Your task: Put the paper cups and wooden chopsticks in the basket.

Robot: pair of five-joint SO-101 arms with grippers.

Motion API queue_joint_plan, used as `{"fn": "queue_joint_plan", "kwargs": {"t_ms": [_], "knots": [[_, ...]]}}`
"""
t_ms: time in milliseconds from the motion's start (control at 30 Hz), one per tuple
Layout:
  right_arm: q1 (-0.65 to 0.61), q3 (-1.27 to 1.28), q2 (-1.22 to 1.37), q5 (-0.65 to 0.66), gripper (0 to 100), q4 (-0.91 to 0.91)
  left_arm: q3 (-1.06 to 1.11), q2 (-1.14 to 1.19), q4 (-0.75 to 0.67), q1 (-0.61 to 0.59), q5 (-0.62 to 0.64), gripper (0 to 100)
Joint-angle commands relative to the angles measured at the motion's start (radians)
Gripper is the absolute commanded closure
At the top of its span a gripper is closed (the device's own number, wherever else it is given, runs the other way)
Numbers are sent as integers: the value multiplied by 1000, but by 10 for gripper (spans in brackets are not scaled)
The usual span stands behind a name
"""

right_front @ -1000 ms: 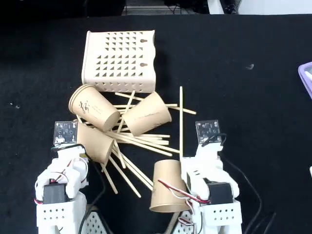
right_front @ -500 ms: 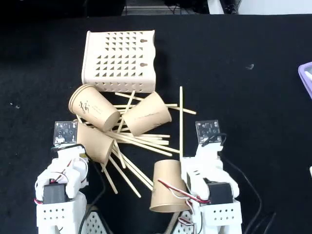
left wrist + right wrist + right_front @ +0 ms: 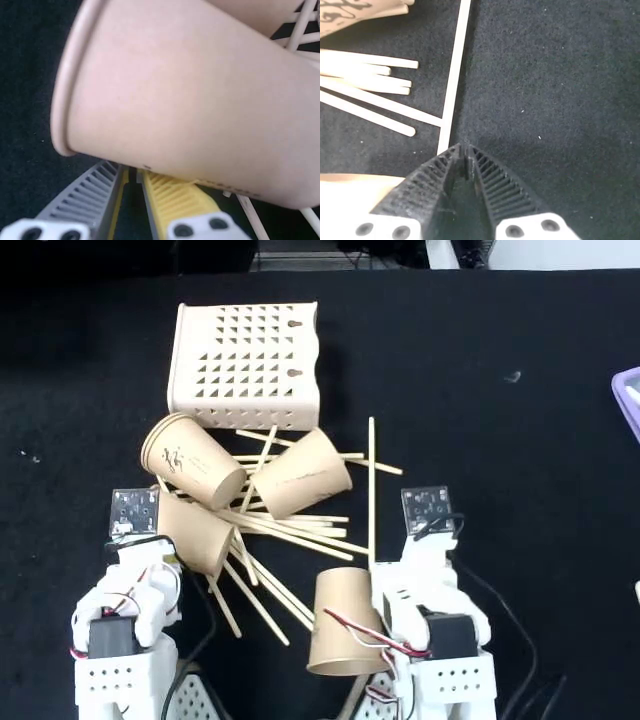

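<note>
The perforated beige basket point(image 3: 245, 365) lies at the back of the black mat. In front of it lie three paper cups point(image 3: 190, 460) point(image 3: 300, 472) point(image 3: 197, 532) on their sides over a scatter of wooden chopsticks point(image 3: 290, 525). Another cup point(image 3: 343, 622) lies beside the right arm point(image 3: 430, 625). One long chopstick point(image 3: 371, 490) points away from that arm. My left gripper point(image 3: 131, 172) is shut and empty, its tips tucked under the near cup point(image 3: 190, 95). My right gripper point(image 3: 466, 149) is shut and empty on the mat, just beside the long chopstick point(image 3: 455, 85).
Square camera circuit boards sit on both arms. A purple object point(image 3: 628, 395) pokes in at the right edge. Bare black mat point(image 3: 500, 440) stretches to the right of the pile. The left arm point(image 3: 125, 620) rests at the front left.
</note>
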Motion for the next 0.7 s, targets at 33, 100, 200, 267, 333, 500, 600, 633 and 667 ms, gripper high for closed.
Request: {"fn": "queue_joint_plan", "kwargs": {"t_ms": [33,100,200,267,333,500,600,633,667], "knots": [[-8,-4,-94,5,983,5,21,-5,5,-10,8,970],[-8,-4,-94,5,983,5,21,-5,5,-5,8,970],[-9,-4,-94,5,983,5,21,-5,5,-5,8,970],[-9,-4,-94,5,983,5,21,-5,5,-4,8,970],[-9,-4,-94,5,983,5,21,-5,5,4,8,970],[-11,-4,-94,2,983,5,21,-5,5,7,8,970],[-11,-4,-94,6,980,-6,21,-5,5,7,8,970],[-11,-4,-94,6,980,-21,21,-5,5,-2,6,970],[-11,-4,-94,6,980,-46,21,-5,5,-7,5,970]]}}
